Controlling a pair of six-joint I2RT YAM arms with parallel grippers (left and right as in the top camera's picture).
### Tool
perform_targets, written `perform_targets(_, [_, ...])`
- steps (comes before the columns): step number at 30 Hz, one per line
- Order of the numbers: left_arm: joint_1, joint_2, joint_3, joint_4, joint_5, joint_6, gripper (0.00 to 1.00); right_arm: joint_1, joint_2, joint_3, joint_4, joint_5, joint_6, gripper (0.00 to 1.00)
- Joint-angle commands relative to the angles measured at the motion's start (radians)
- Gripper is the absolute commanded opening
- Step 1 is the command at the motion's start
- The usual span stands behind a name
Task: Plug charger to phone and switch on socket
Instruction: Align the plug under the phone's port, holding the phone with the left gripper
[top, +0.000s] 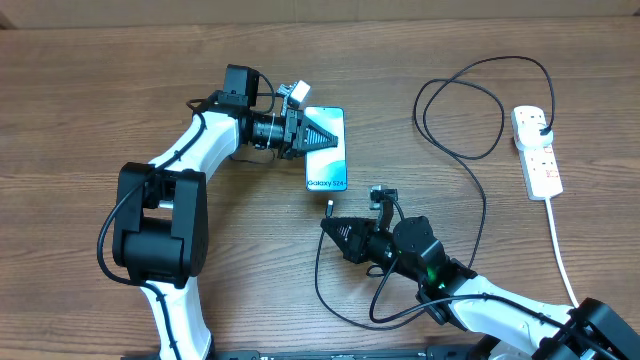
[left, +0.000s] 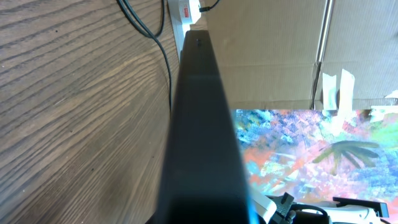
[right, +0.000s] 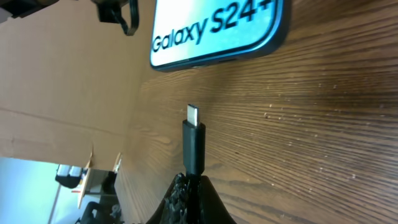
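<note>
From above, the phone (top: 328, 172) is held above the table, its long axis running from the far edge toward the near edge, the lettered end nearest the near edge. The left end effector (top: 320, 138) is closed on the phone's left long side and looks to be holding it up. The right end effector (top: 331, 220) sits just off the lettered end, clamped on the tip of the charger (top: 486, 205), whose black cable loops away to the socket (top: 538, 152) by the right edge. Through the left wrist camera the phone's dark side fills the middle, seen edge-on and very close; the fingers themselves are out of frame. Through the right wrist camera the connector (right: 193, 138) stands out from the closed fingertips (right: 180, 196), its metal end aimed at the phone's short lettered edge, near but apart. I'd say the right arm is the one to push in, straight along the phone's length, perhaps nudged sideways first, since the tip looks a shade off-centre.
</note>
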Motion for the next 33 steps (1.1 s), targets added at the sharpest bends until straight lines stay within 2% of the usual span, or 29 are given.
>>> perform_targets(1, [-0.011,-0.040,-0.003,-0.001,0.057,0.031,0.04,-0.004,0.005,0.003,0.014,-0.028,0.000,0.04])
perform_targets(8, [-0.034,-0.040,-0.003,-0.005,0.057,0.041,0.04,-0.004,0.005,0.003,0.013,-0.027,0.001,0.04])
perform_targets(13, [-0.052,-0.040,-0.003,-0.004,0.109,0.075,0.04,-0.004,0.005,0.003,0.005,-0.022,0.001,0.04])
perform_targets(33, [-0.053,-0.040,-0.003,-0.003,0.109,0.113,0.04,-0.031,0.005,0.003,0.021,-0.024,-0.006,0.04])
